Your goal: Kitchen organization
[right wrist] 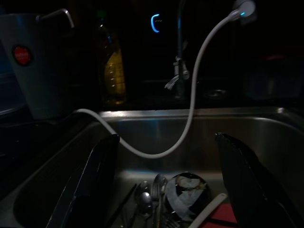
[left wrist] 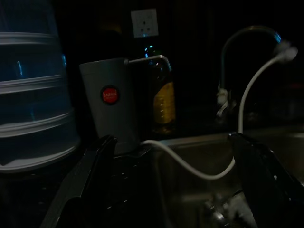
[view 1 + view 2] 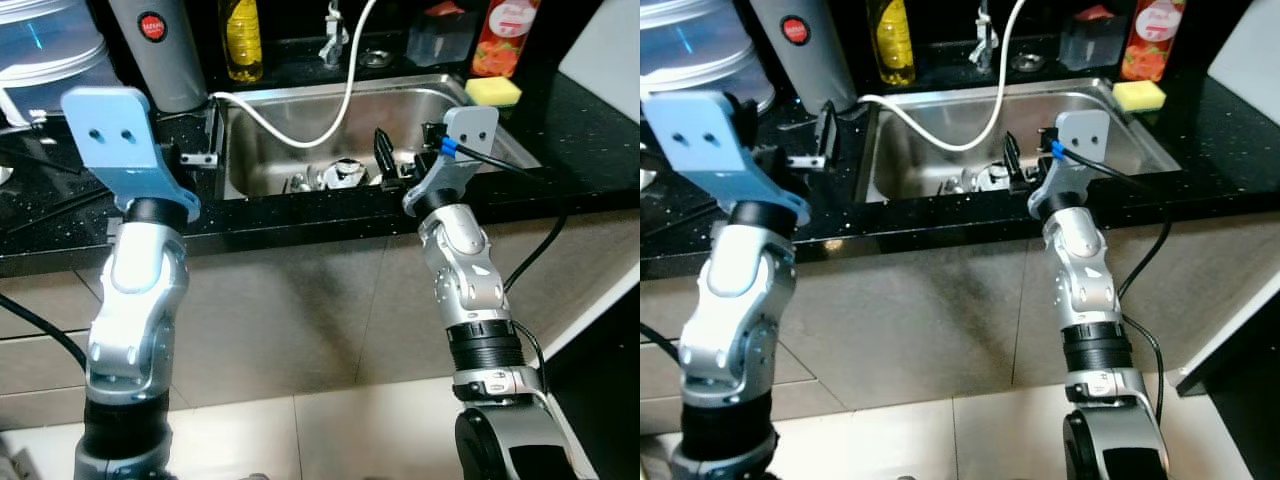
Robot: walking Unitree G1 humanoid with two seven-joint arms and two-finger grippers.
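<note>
A steel sink [image 3: 330, 97] is set in the black counter [image 3: 580, 130]. At its bottom lie several spoons and forks [image 1: 142, 199] beside a dirty round metal dish [image 1: 187, 192]. My right gripper [image 3: 405, 158] hangs over the sink's front edge, open and holding nothing, with its fingers [image 1: 85, 185] wide apart above the cutlery. Over the counter just left of the sink, my left gripper [image 3: 207, 140] is open as well and faces a grey jug [image 2: 109, 109] with a red round label.
A white hose [image 3: 345, 95] loops from the tap across the sink to the left counter. Behind stand a yellow bottle [image 3: 243, 38], clear stacked containers [image 3: 45, 45], a red bottle [image 3: 505, 35] and a yellow sponge [image 3: 493, 91]. Tiled cabinet fronts lie below.
</note>
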